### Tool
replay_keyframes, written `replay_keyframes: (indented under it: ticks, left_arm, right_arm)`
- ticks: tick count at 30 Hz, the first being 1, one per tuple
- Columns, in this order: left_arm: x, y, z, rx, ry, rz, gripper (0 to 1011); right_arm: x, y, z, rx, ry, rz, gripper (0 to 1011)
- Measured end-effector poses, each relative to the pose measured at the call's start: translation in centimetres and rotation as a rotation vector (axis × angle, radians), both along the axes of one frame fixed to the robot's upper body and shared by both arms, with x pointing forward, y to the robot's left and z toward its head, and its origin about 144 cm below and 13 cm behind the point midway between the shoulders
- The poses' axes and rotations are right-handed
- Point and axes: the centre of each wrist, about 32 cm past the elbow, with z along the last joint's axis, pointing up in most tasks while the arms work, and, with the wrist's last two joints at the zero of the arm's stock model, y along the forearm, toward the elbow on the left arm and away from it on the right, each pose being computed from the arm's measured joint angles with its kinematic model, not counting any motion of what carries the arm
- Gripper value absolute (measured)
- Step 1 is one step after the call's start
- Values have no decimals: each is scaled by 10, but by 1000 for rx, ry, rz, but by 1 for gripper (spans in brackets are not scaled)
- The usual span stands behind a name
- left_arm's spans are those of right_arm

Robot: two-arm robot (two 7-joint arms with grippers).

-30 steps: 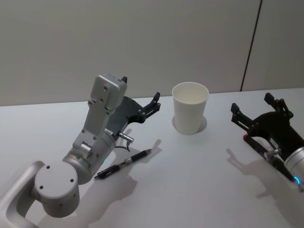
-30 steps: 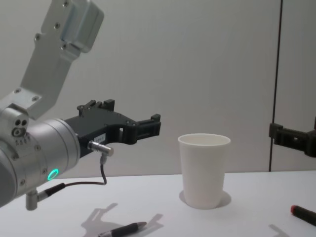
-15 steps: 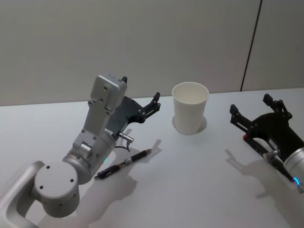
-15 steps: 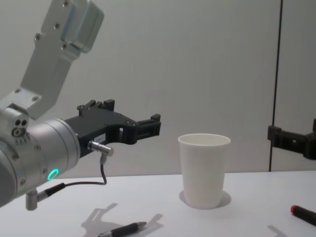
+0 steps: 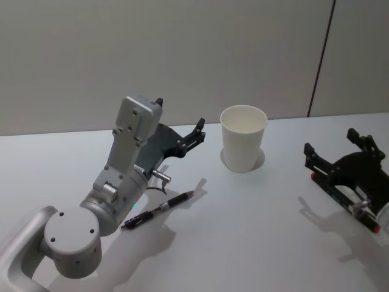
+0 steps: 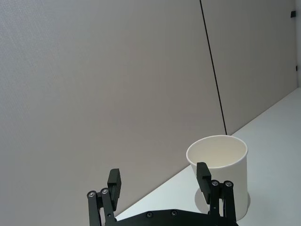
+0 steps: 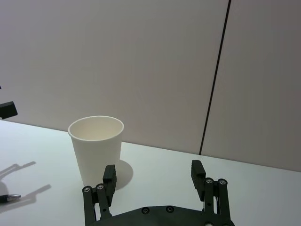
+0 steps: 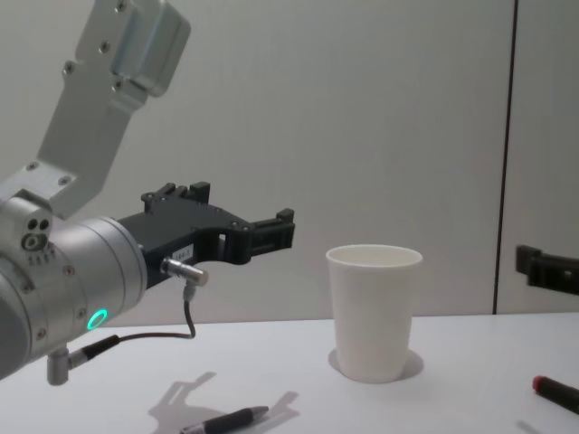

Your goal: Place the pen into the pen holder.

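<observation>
A black pen (image 5: 158,210) lies on the white table (image 5: 243,243), just in front of my left arm; its tip also shows in the right wrist view (image 7: 8,197). The pen holder, a white paper cup (image 5: 243,139), stands upright near the back wall. My left gripper (image 5: 180,114) hovers open above the table, left of the cup and behind the pen, holding nothing. Its fingers (image 6: 114,181) are beside the cup (image 6: 225,174). To the right of the cup (image 7: 96,146), my right gripper (image 5: 331,142) is open and empty.
A second pen-like stick with a red end (image 5: 340,194) lies on the table under my right gripper, also seen low at the right (image 8: 554,391). A grey wall rises directly behind the table.
My right gripper has drawn back to the right, away from the cup. The left arm, the pen and the cup have not moved.
</observation>
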Motion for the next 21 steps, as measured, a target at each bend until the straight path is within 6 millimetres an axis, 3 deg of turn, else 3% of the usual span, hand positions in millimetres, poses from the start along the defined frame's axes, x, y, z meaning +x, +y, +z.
replay_keyframes:
  ticks: [21]
  left_arm:
    - [0,0,0,0,0,0,1001]
  right_arm:
    - [-30,-28,10,-66,75,-99,1002]
